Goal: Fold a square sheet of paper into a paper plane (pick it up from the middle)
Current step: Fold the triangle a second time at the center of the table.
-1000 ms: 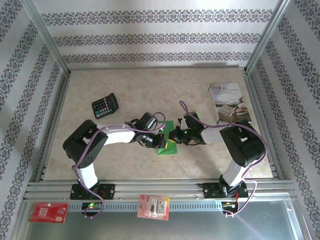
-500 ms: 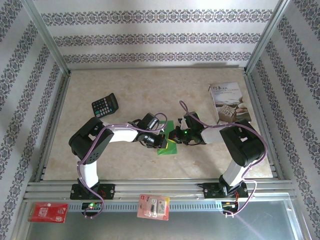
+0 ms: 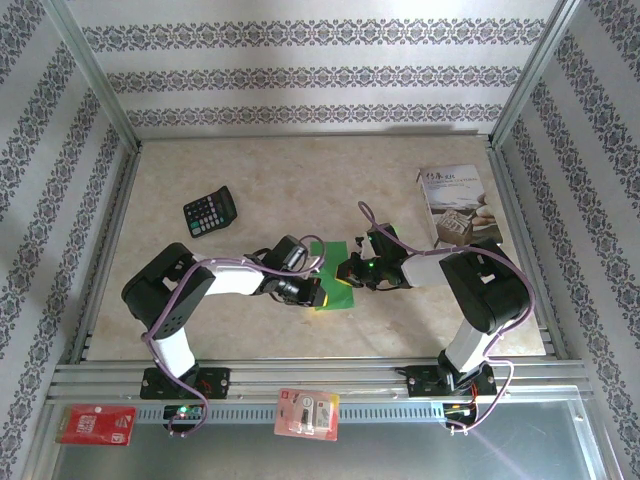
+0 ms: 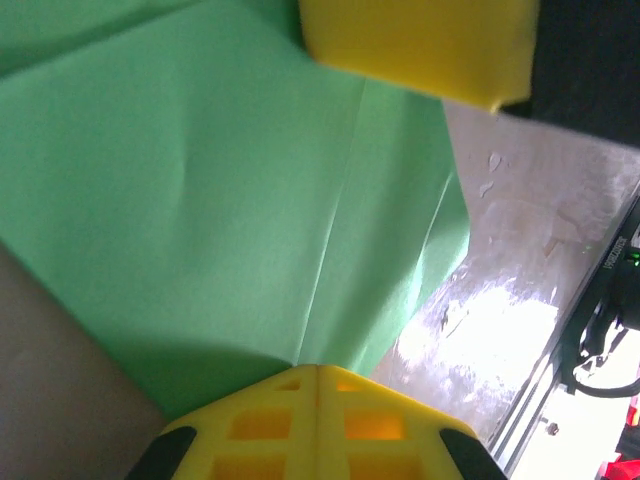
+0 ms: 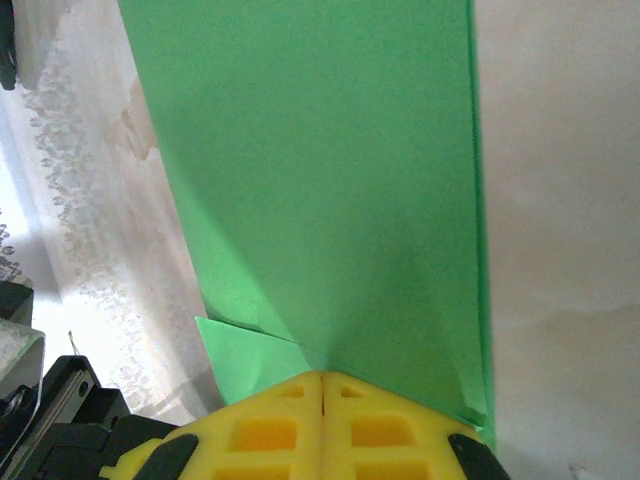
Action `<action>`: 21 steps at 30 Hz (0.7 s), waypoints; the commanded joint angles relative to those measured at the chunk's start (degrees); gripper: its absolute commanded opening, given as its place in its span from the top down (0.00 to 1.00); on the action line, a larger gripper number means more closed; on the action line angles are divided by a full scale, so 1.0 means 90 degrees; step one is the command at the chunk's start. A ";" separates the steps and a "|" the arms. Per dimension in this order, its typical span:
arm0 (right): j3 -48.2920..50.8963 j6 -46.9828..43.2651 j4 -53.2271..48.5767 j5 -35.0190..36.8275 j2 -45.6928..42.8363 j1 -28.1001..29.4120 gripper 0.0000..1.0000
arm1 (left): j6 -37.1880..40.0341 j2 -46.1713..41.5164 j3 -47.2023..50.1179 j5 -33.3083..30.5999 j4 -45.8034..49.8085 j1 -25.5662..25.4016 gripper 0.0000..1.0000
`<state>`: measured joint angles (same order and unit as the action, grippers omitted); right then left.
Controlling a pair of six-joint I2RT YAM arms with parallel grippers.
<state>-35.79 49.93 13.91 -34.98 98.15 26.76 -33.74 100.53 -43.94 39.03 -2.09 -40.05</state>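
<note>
I think it works best if my right claw (image 5: 322, 378) holds its tight pinch on the green paper (image 3: 338, 278) in the middle of the top view, while my shut left claw (image 4: 318, 375) presses slowly along the crease, flat on the desk (image 3: 300, 170).

One green sheet (image 3: 338, 297) at frame centre. Two arms, the left arm (image 3: 175, 300) and the right arm (image 3: 480, 290), with two grippers: the left gripper (image 3: 318, 290) and the right gripper (image 3: 345, 270). One calculator (image 3: 210, 212) at upper left. One booklet (image 3: 455, 205) at upper right. Two packs along the bottom edge: a red pack (image 3: 96, 425) and a pink pack (image 3: 308, 413).
</note>
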 commanded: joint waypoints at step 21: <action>-0.0675 -0.1222 -0.1439 -0.0212 -0.0134 -0.0005 0.99 | -0.0601 -0.0718 -0.0066 -0.0185 0.0190 0.0319 0.98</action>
<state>-40.40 42.92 5.19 -35.33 98.50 26.76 -37.78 91.48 -39.90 39.07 -0.62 -37.80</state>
